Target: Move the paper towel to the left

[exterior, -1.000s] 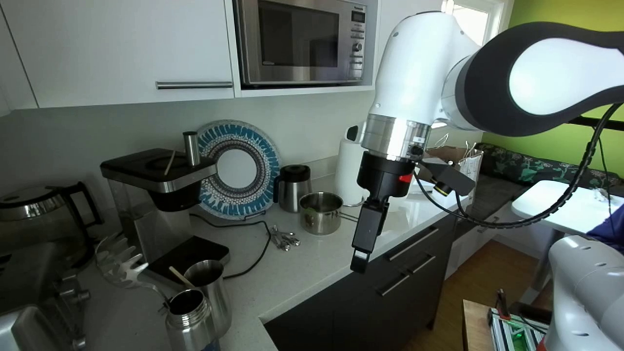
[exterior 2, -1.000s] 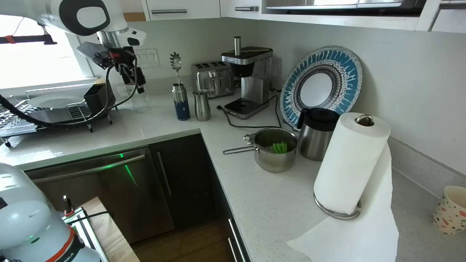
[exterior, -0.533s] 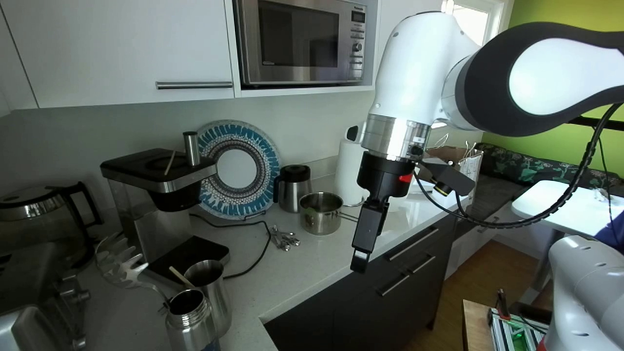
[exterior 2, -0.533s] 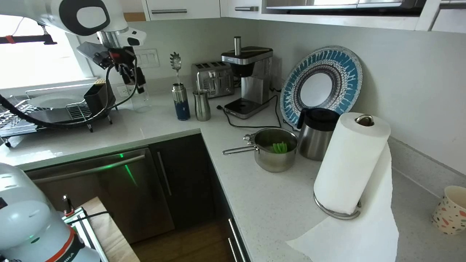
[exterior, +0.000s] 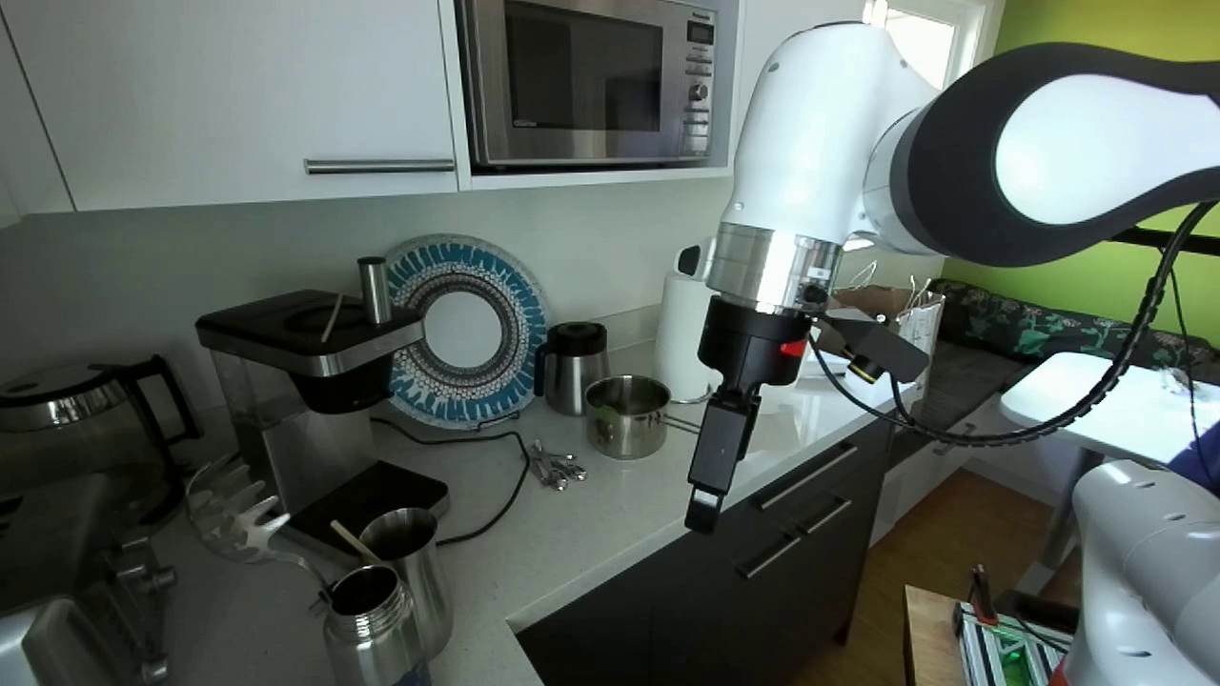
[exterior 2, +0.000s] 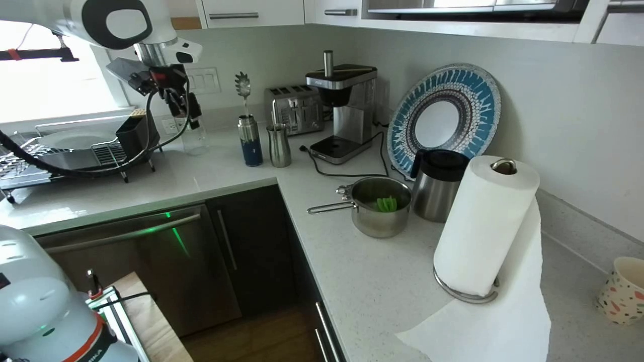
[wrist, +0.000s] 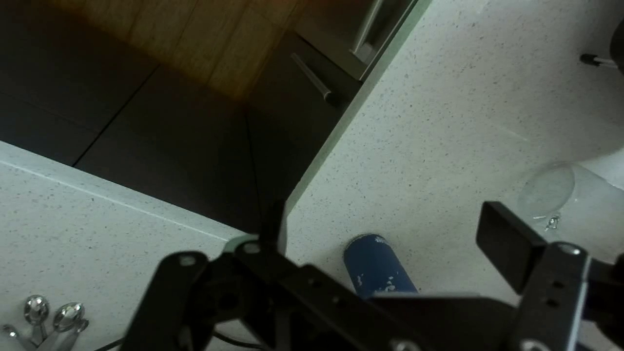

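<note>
Exterior views both show me the paper towel (exterior 2: 483,226), a tall white cylinder with a matt skin, upright on the pale, speckled surface (exterior 2: 352,281) near a black-lidded steel jug (exterior 2: 434,200). From where I stand, a loose sheet (exterior 2: 495,334) hangs off its back and spreads flat below, while a bright metal loop (exterior 2: 504,165) pokes from its top. A shiny, wire-handled saucepan (exterior 2: 381,223) sits nearby; a blue-and-white patterned plate (exterior 2: 436,123) tilts by the wall (exterior 2: 568,125). Well apart from the paper towel hangs the black gripper (wrist: 385,226), its fingers (wrist: 507,243) spread wide in the wrist view.
</note>
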